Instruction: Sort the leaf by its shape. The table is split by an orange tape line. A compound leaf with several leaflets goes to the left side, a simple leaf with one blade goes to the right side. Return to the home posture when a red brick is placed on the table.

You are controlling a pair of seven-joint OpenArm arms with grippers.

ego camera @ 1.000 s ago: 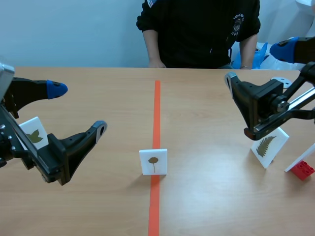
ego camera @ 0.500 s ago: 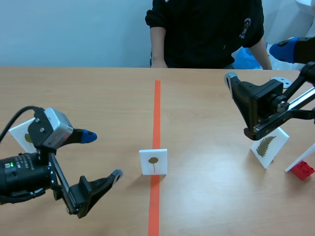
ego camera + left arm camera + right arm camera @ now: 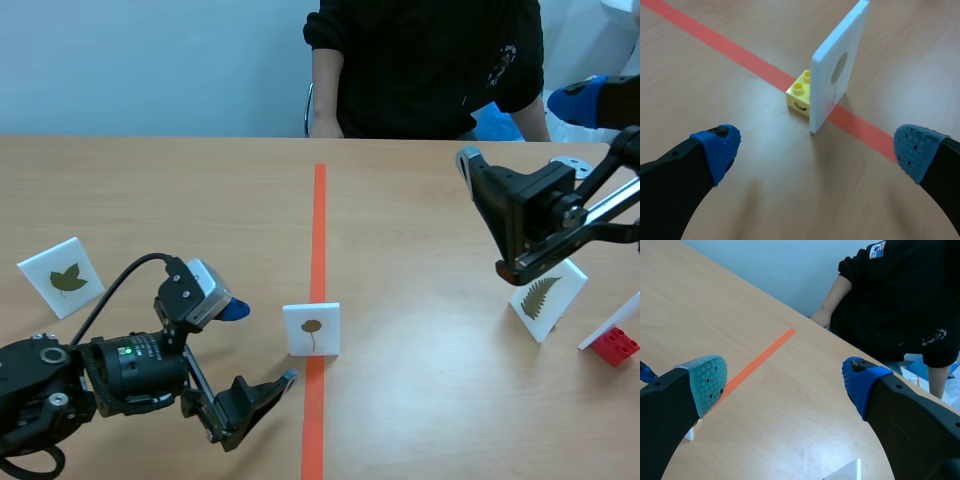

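A small white card (image 3: 311, 330) with a single-blade leaf stands on the orange tape line (image 3: 319, 210) at mid-table. In the left wrist view this card (image 3: 837, 70) is seen nearly edge-on, propped on a yellow brick (image 3: 801, 94). My left gripper (image 3: 260, 345) lies low just left of the card, open, and the card stands a short way ahead of its fingers (image 3: 720, 147). My right gripper (image 3: 522, 130) hangs raised over the right side, open and holding nothing (image 3: 782, 382).
A card with a lobed leaf (image 3: 62, 277) stands at far left. A fern-leaf card (image 3: 545, 298) stands at right under the right arm. A red brick (image 3: 612, 346) lies at the right edge beside another white card. A person (image 3: 425, 60) sits across the table.
My left arm has dropped to the table and swung right, bringing its open gripper close to the centre card. The right arm has stayed put. The person shifted slightly.
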